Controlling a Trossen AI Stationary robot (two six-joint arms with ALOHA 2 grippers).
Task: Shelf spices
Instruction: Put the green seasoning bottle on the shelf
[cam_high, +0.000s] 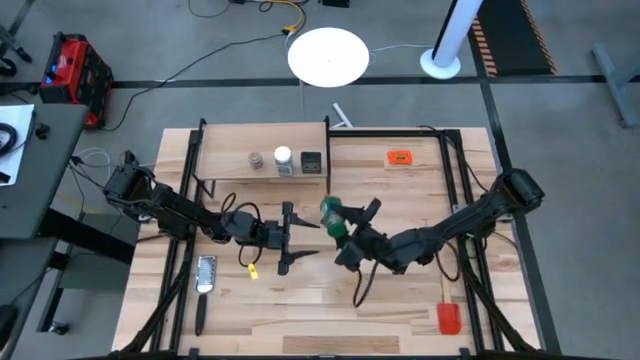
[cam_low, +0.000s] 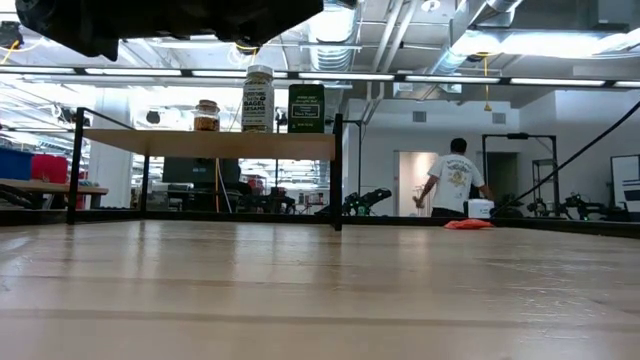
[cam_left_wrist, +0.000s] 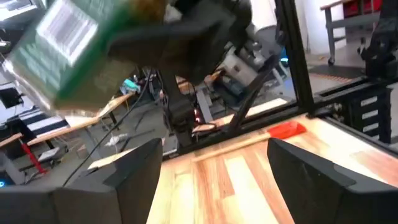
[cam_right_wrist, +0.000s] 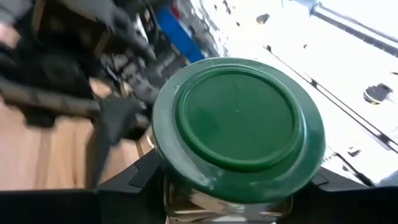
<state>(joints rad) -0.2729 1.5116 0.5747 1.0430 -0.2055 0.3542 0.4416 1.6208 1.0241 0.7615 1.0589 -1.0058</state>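
The shelf (cam_high: 265, 150) stands at the table's far left; on its plank rest a brownish jar (cam_low: 207, 115), a clear jar with a white lid (cam_low: 258, 98) and a black tin (cam_low: 306, 108). My right gripper (cam_high: 340, 225) is shut on the green-lidded jar (cam_right_wrist: 239, 127) above the table's middle, in front of the shelf's right end. Just left of that jar, my left gripper (cam_high: 288, 238) hangs in the air, open, with nothing between its fingers (cam_left_wrist: 118, 180). The left wrist view shows the jar (cam_left_wrist: 68, 43) above and beyond them. My right gripper pinches the jar's glass body just under the green lid (cam_right_wrist: 186, 199) between its two fingers, one on each side. The fingers come about level from the table's right side. The jar is tilted and lifted clear of the table.
A flat orange tag (cam_high: 400, 157) lies at the far right and a red-headed spatula (cam_high: 448, 315) at the near right. A metal grater (cam_high: 206, 275) lies near the left arm, and a small yellow tag hangs on the arm itself. A person (cam_low: 458, 180) stands in the room behind.
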